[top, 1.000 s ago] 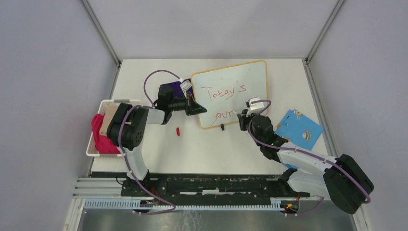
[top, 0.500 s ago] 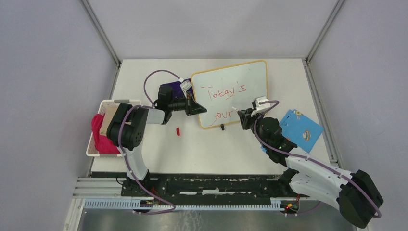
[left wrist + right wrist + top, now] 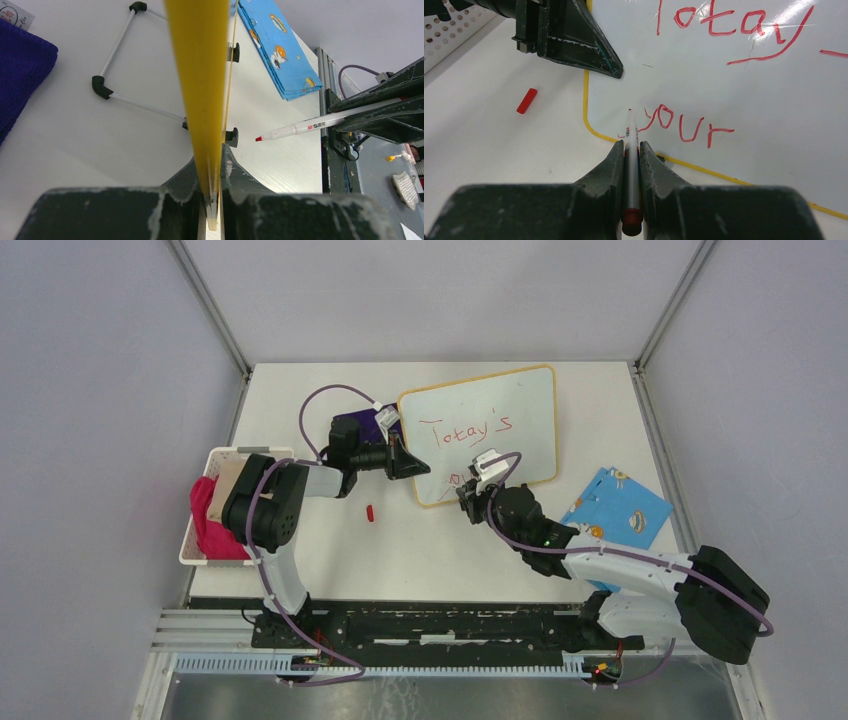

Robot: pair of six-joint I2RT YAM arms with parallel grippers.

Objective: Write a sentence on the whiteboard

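– Well, what do you see on your side, starting from the left?
– At the far left I see a white basket [image 3: 190, 545] with a pink cloth [image 3: 212, 528] inside. Next comes my left arm, and beyond its wrist a purple cloth [image 3: 350, 426] lies on the table [image 3: 420, 550]. A small red cap [image 3: 370, 512] lies alone on the near side of that arm.
– And the left gripper [image 3: 212, 167]?
– Its fingers are closed on the yellow-orange frame of the whiteboard [image 3: 515, 400], at the left edge, near the lower corner. The board stands tilted back in the far middle of the table, on a thin wire stand [image 3: 127, 97] with black feet.
– What is written on it?
– The sentence [image 3: 465, 432] is in red, in two lines. The upper one reads like "Totay's", the lower one "your".
– Now the right gripper [image 3: 629, 150]?
– It is in front of the lower left corner of the board. Its fingers are pressed together on a white marker [image 3: 631, 132], which points at the board. The tip is just beside the "y" of "your"; whether it touches the surface, I cannot tell.
– Anything further to the right?
– A blue patterned sheet [image 3: 625, 508] lies flat on the table, right of the board and apart from it.
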